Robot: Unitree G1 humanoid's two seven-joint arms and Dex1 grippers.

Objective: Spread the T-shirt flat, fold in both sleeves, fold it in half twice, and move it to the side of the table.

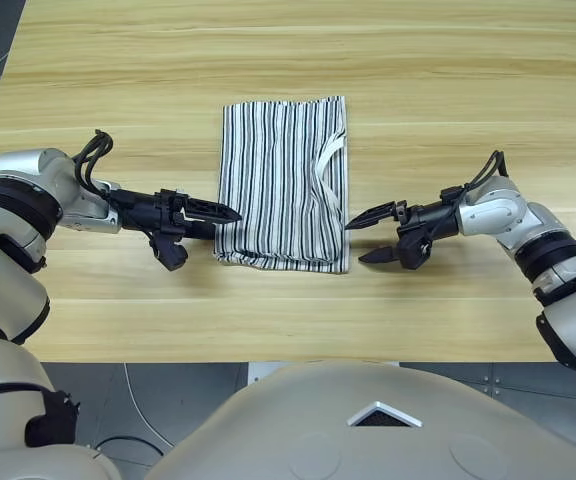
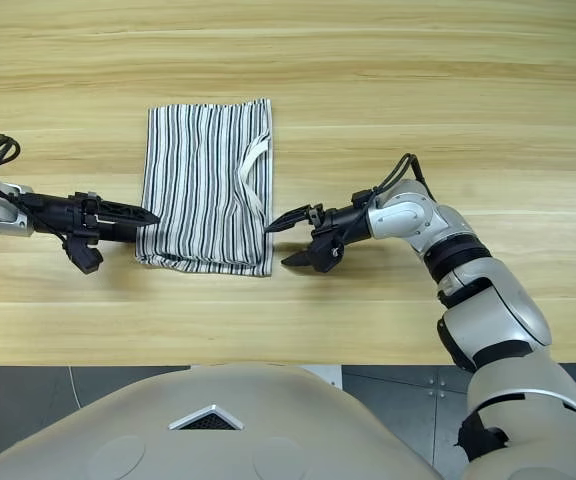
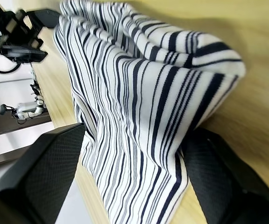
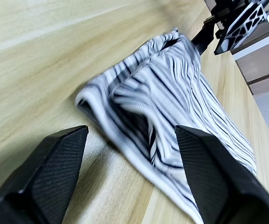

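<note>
The folded black-and-white striped T-shirt lay mid-bench, long axis toward the far edge, with the left pincer open astride its near-left corner and the right pincer open, empty, beside its near-right

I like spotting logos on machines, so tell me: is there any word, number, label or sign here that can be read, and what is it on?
There is no text to read.
The T-shirt shows only dark and white stripes, with no lettering.
The wooden table bears no mark or sticker.
The left hand and right hand are plain black, and no writing shows on them.
</note>
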